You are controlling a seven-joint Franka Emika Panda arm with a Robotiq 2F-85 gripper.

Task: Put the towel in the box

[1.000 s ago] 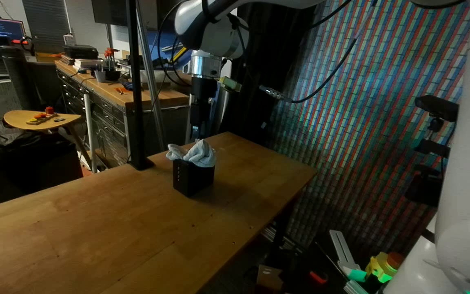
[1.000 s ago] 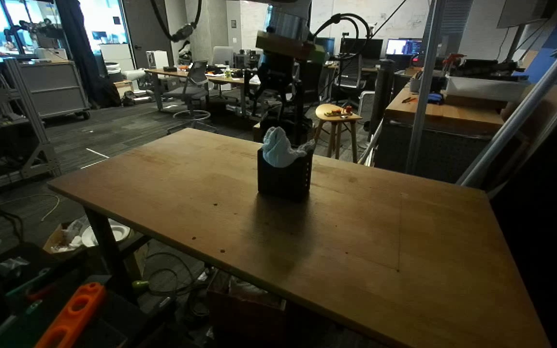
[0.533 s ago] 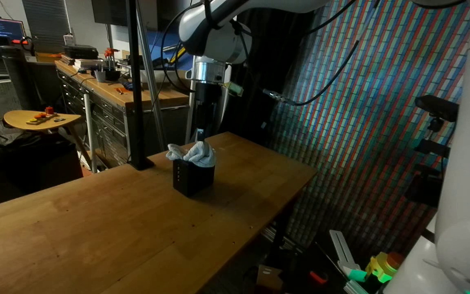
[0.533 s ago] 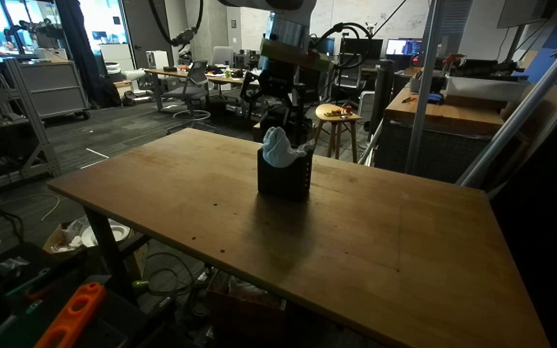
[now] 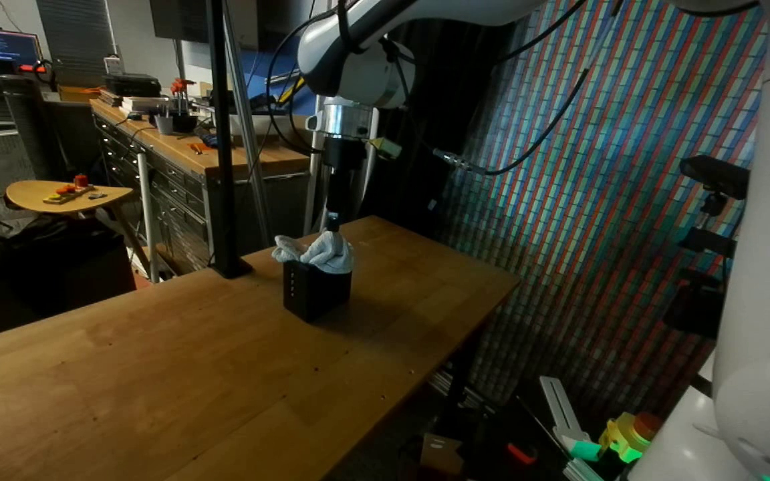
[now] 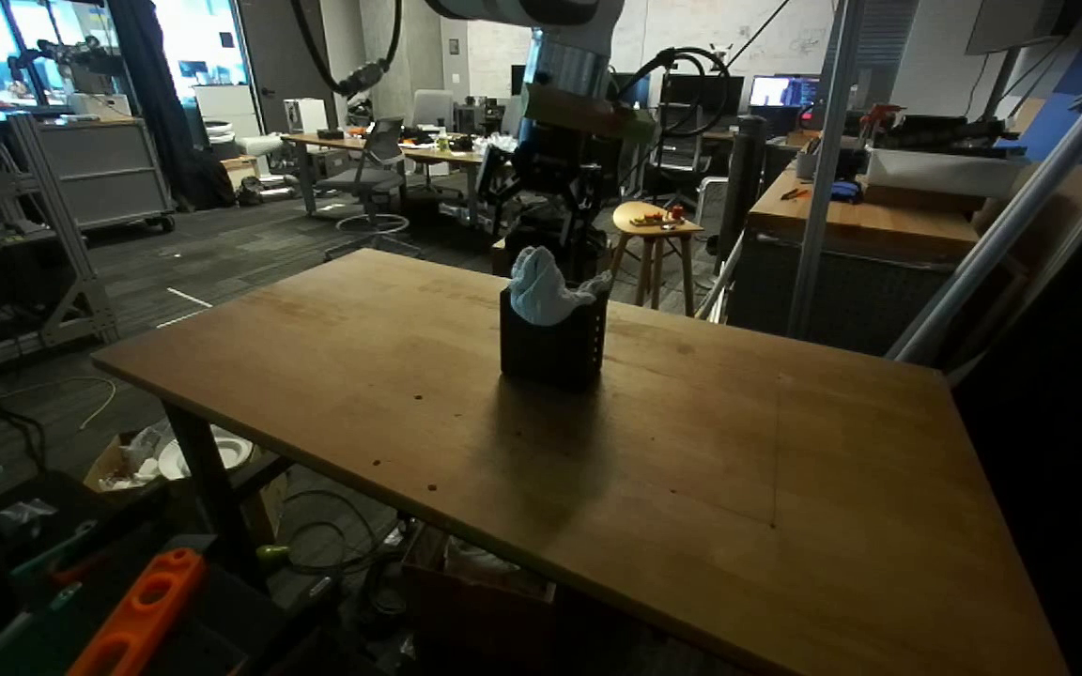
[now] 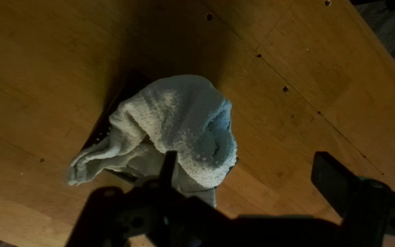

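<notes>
The pale grey-white towel [image 5: 329, 252] sits bunched in the top of the dark box [image 5: 317, 294], bulging above its rim in both exterior views. Seen from the wrist view, folds of the towel [image 7: 180, 120] cover most of the box's opening, and one corner hangs out over a side. Only a dark strip of the box [image 7: 96, 134] shows there. My gripper [image 7: 245, 158] is open above them, its jaws wide apart. One finger overlaps the towel in that view; the other stands over bare wood. In an exterior view the gripper [image 5: 333, 224] appears just above and behind the towel; contact cannot be judged.
The box stands on a wooden table [image 6: 710, 422]. A black upright post [image 5: 224, 167] rises at the table's edge near the box. Beyond the table are a stool [image 6: 658, 221] and a workbench [image 5: 178, 143]. Cables hang along the arm.
The jaws have spread wider. My gripper has come down a little and shifted slightly to the right in both exterior views. The towel and the box have stayed where they were.
</notes>
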